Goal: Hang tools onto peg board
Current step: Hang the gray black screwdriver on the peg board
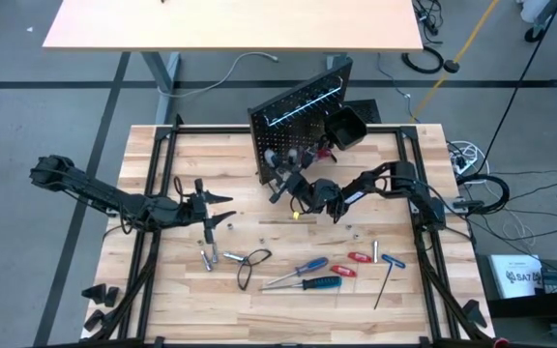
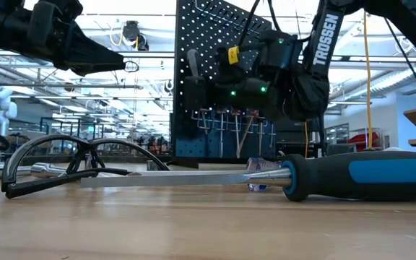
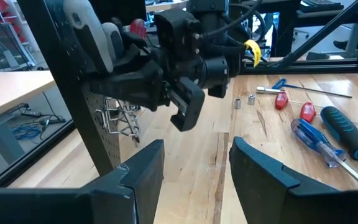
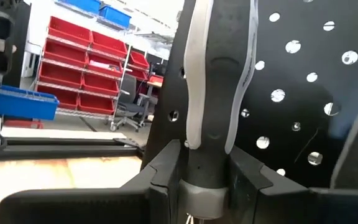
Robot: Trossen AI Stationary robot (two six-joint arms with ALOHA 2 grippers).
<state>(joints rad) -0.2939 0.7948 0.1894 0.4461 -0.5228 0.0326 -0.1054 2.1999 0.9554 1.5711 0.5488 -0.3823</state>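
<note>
The black peg board (image 1: 298,111) stands upright at the table's far middle, with metal hooks (image 3: 120,115) low on its face. My right gripper (image 1: 286,189) is right in front of it, shut on a tool with a black-and-grey handle (image 4: 219,74). Whether the tool touches the board I cannot tell. My left gripper (image 3: 194,165) waits open at the table's left (image 1: 216,203), touching nothing. More tools lie on the near half of the table: a pair of black-framed glasses, a blue screwdriver (image 1: 300,270), a black-and-blue screwdriver (image 2: 352,177), red-handled ones (image 1: 360,257) and silver bits (image 1: 209,257). My right gripper pinches the tool's handle at its lower end (image 4: 204,171), just above the grey collar, between its two fingers (image 4: 163,168). The fingers come about level from the table's right, across the handle. The tool stands roughly upright, handle up, lifted clear of the table.
A small black bin (image 1: 344,128) hangs on the peg board's right side. A thin blue-handled hex key (image 1: 385,285) lies near the right frame rail. Black frame rails (image 1: 153,242) run along both table sides.
</note>
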